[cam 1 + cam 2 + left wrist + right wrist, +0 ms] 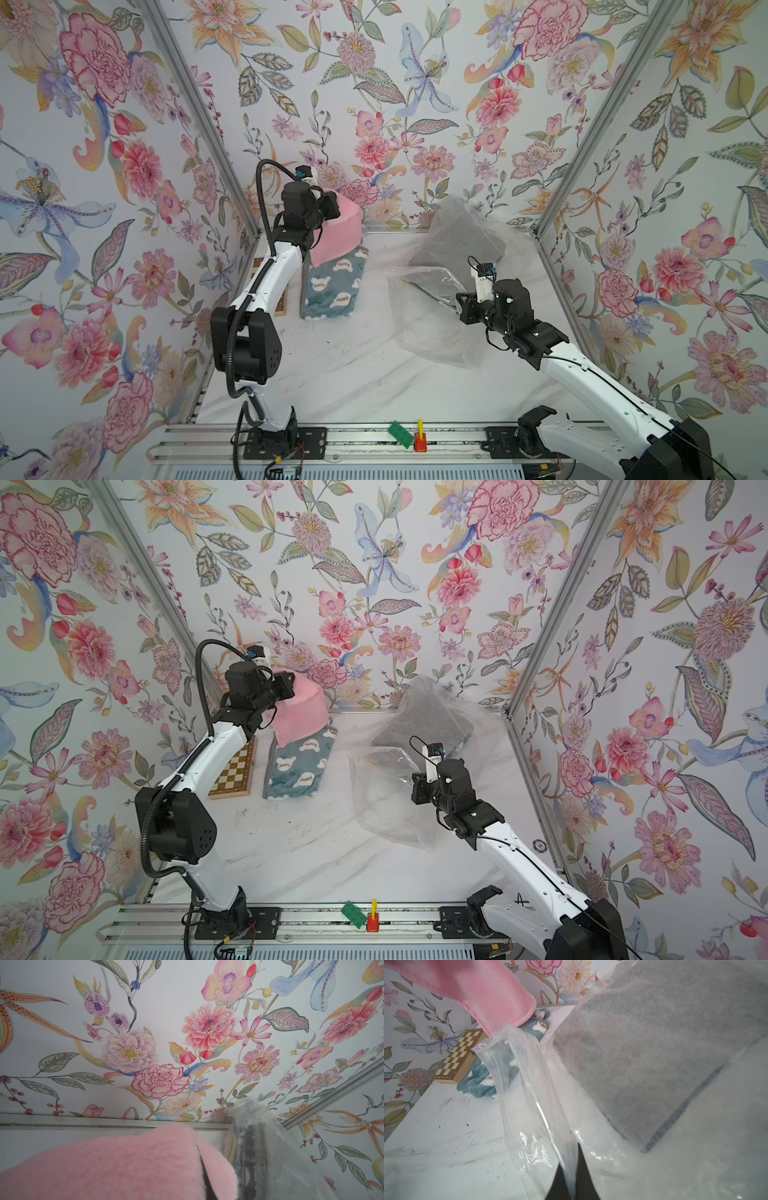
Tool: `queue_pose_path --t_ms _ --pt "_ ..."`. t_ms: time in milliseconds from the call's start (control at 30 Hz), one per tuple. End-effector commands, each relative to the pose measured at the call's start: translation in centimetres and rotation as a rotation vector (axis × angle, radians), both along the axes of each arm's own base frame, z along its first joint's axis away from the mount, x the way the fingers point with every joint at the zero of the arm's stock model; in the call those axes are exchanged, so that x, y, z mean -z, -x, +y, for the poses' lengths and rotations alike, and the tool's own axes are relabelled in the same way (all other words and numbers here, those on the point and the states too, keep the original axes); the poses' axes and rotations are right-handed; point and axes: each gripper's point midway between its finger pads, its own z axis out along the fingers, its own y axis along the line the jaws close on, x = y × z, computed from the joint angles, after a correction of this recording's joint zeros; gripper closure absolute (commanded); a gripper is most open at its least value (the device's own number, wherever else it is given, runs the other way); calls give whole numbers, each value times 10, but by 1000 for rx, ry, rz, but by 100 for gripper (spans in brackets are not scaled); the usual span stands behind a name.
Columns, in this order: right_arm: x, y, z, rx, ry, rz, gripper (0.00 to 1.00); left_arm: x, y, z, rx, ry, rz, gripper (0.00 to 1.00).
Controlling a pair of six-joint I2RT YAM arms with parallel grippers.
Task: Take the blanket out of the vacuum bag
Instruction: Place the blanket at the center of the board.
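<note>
Both clamped: left gripper (333, 207) (pink blanket (336, 237)), right gripper (569, 1180) (vacuum bag (527, 1095)).

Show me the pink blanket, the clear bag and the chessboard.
pink blanket (338, 232): in a top view, on its hanging front face.
clear bag (428, 328): in a top view, on the flat middle of the film.
chessboard (232, 773): in a top view, on its checkered top.

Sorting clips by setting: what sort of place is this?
Probably a robot test booth, not a home: flower-printed wall panels in aluminium framing enclose a white marble-look tabletop, with two white-and-black robot arms bolted to a slotted metal rail.
</note>
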Motion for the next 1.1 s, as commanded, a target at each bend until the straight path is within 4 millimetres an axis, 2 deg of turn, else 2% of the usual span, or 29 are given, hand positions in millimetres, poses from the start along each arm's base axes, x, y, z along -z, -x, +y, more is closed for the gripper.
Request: queue_pose_path --t_ms 0,200,400,633,800,1067 --pt "-4 -5 2 18 4 8 100 -40 -10 5 5 -45 -137 100" --pt "-1 -11 10 18 17 28 100 -34 -37 9 -9 -137 -165 100" --pt "1 -19 21 10 42 48 100 -25 -51 16 -50 -221 -214 100" --pt "-1 -27 48 -13 57 57 100 -27 -51 16 -85 -267 -297 100" --pt "-5 -26 64 -44 54 55 100 -16 -53 14 -81 -317 -293 100" --pt "-7 -13 54 -25 35 42 100 4 -46 15 -76 -387 -311 100"
